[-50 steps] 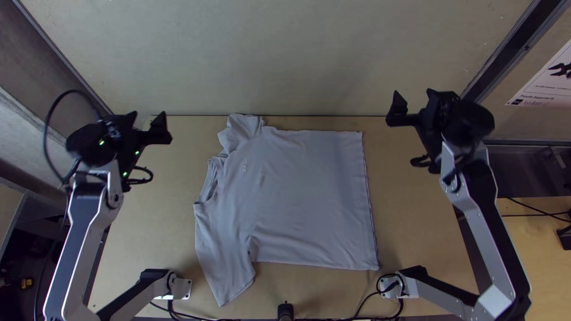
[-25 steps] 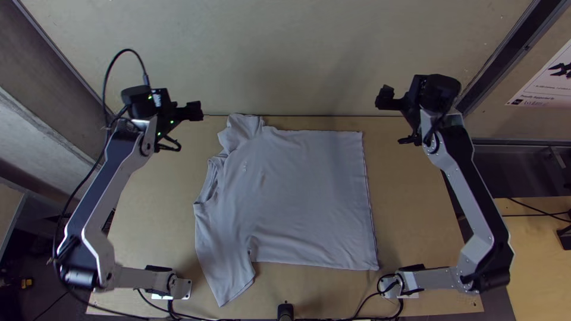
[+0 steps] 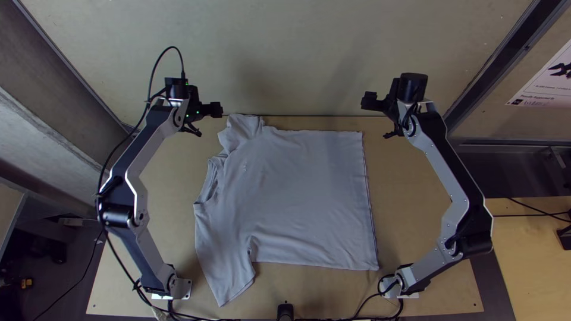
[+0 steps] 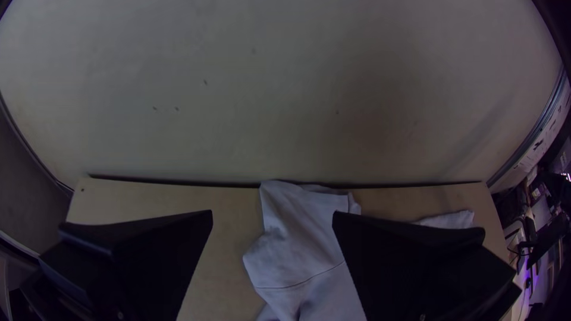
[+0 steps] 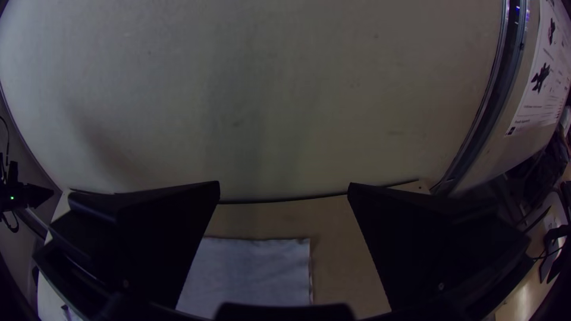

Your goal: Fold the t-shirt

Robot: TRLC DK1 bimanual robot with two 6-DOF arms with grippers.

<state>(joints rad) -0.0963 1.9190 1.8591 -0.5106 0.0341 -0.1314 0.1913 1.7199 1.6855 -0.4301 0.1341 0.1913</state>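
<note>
Table (image 3: 416, 226) holds the t-shirt (image 3: 309, 196), spread out centrally, its far-left sleeve (image 3: 240, 134) rumpled, inner folds hard to make out. Left gripper (image 3: 220, 109) and right gripper (image 3: 364, 101) gape wide, each hiding part of the t-shirt in its own wrist view.

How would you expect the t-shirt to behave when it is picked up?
The t-shirt looks floppy, given its soft creases, so it would probably droop from any grip. Lying flat and thin, it seems light for its spread.

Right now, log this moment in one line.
left hand: open, empty | right hand: open, empty | shirt: spread on table, far sleeve rumpled | fold: not begun
</note>
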